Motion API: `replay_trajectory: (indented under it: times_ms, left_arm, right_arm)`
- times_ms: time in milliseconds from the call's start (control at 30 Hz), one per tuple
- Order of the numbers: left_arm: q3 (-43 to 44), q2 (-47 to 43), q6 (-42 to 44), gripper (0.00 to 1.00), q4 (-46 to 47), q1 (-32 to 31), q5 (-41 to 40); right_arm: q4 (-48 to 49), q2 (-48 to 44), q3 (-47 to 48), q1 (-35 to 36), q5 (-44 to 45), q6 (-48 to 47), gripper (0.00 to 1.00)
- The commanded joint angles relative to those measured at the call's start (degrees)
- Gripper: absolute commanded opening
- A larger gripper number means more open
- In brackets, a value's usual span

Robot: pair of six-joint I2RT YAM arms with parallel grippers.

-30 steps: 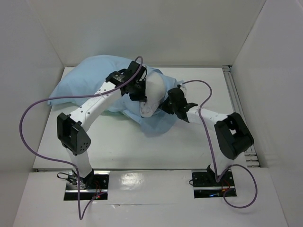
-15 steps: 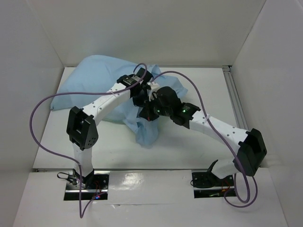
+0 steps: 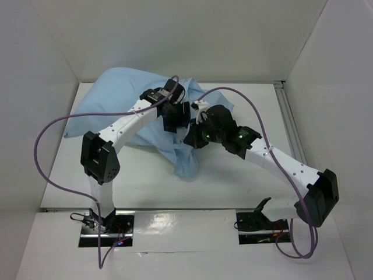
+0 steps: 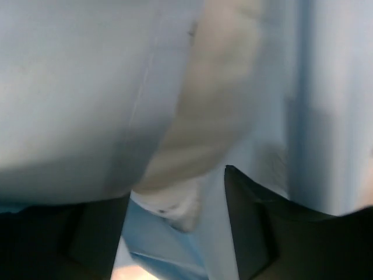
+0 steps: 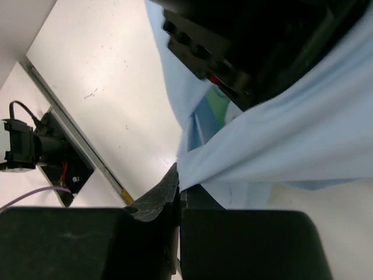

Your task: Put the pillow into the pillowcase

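Observation:
The pale blue pillowcase [image 3: 119, 96] lies bulging at the table's back left, with a flap [image 3: 186, 163] hanging toward the middle. My left gripper [image 3: 176, 119] is pressed in at the sack's mouth. In the left wrist view it [image 4: 175, 233] stands open, a cream-white corner of the pillow [image 4: 213, 111] between its dark fingers [image 4: 250, 233] and blue cloth [image 4: 157, 242] beneath. From above the pillow is hidden under the cloth. My right gripper [image 3: 193, 140] is shut on the pillowcase edge [image 5: 201, 160], close beside the left gripper; a sea-green patch [image 5: 217, 100] shows there.
White walls close in the table [image 3: 122, 178] on three sides, and a metal rail [image 3: 291, 125] runs along its right edge. Purple cables [image 3: 41, 146] loop off both arms. The left arm's black wrist [image 5: 250, 46] fills the top of the right wrist view.
The right arm swung left and stretched out, carrying the pillowcase edge over the pillow's white end, which is now covered. My left gripper went from shut to open.

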Motion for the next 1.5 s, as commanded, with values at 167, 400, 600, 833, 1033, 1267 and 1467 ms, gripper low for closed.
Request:
replay_trajectory:
  times_ms: [167, 400, 600, 833, 1033, 1267, 1467]
  left_arm:
    - [3.3, -14.1, 7.4, 0.44, 5.3, 4.5, 15.3]
    - [-1.7, -20.0, 7.5, 0.45, 3.4, 7.1, 8.7]
    - [-6.4, -24.7, 6.3, 0.47, 5.9, 10.4, 7.4]
    - [-9.7, -27.1, 6.3, 0.47, 7.3, 13.2, 7.4]
    - [-13.6, -27.8, 6.3, 0.47, 7.3, 14.4, 6.2]
    - [-20.6, -29.0, 8.4, 0.65, 8.9, 14.2, 12.8]
    - [-25.5, -28.5, 9.0, 0.83, 9.5, 10.2, 12.3]
  right_arm:
    - [3.6, -3.9, 0.0, -1.2, -4.1, 1.0, 0.00]
    - [6.5, 1.9, 5.5, -1.2, -4.1, -1.0, 0.00]
    - [2.8, 15.3, 24.6, 0.0, -10.0, -2.2, 0.12]
    - [-10.6, 12.2, 33.5, 3.4, 11.2, -5.9, 0.45]
    - [-13.7, 9.0, 24.6, -6.1, 12.3, 3.7, 0.00]
    - [-16.0, 14.0, 23.0, -6.6, 11.4, 7.8, 0.55]
    - [-15.0, 18.4, 24.8, -6.1, 9.3, 10.9, 0.82]
